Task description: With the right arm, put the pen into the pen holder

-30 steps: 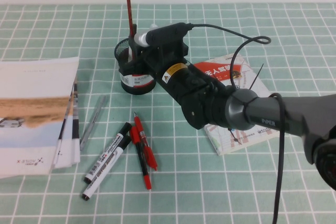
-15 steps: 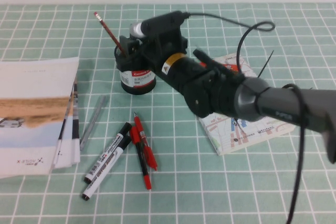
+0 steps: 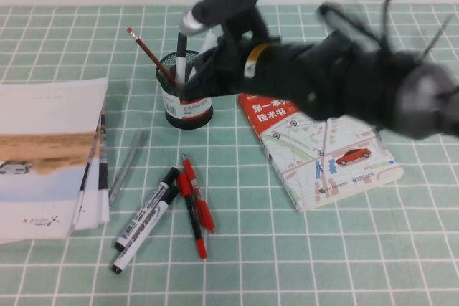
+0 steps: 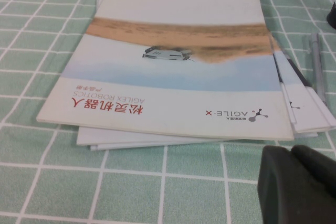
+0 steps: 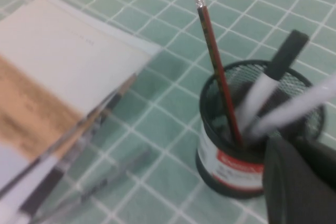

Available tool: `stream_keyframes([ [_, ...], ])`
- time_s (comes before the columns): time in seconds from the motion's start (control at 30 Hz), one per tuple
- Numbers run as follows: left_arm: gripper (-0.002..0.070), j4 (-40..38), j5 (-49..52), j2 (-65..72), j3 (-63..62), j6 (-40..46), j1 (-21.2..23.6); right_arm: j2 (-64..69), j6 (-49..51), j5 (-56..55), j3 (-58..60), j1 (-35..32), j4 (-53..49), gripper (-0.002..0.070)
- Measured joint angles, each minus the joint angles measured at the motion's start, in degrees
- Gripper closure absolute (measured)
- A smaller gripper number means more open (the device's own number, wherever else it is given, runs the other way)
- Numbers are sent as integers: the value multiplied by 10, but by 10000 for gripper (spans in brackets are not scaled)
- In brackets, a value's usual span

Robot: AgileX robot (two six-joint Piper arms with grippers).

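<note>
We are hovering our right end effector [image 3: 208, 69] near the bench's far edge beside the pen holder [image 3: 185, 91], grip unclear; left end effector [image 4: 299, 184] parked, unclear too. The pen [image 3: 150, 55], light, stiff, slippery, is leaning inside; mid-shaft suits gripping.

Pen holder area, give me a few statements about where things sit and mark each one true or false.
1. The pen stands in the pen holder, leaning. True.
2. The right end effector grips the pen. False: the pen stands free, the end effector beside the holder.
3. The map booklet lies under the holder. False: it lies beside it.
4. The markers lie on the table. True.
5. The left end effector is near the brochures. True.
</note>
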Motion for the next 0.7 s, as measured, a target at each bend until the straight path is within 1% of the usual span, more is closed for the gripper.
stream_keyframes([
  [0.17,679,0,0,0,0,0,0,-77,-37,110,0,0,1,692],
  [0.4,679,0,0,0,0,0,0,-179,-142,233,0,0,97,694],
  [0.53,679,0,0,0,0,0,0,-232,-179,260,22,0,142,694],
  [0.7,679,0,0,0,0,0,0,-317,-185,266,107,0,161,695],
])
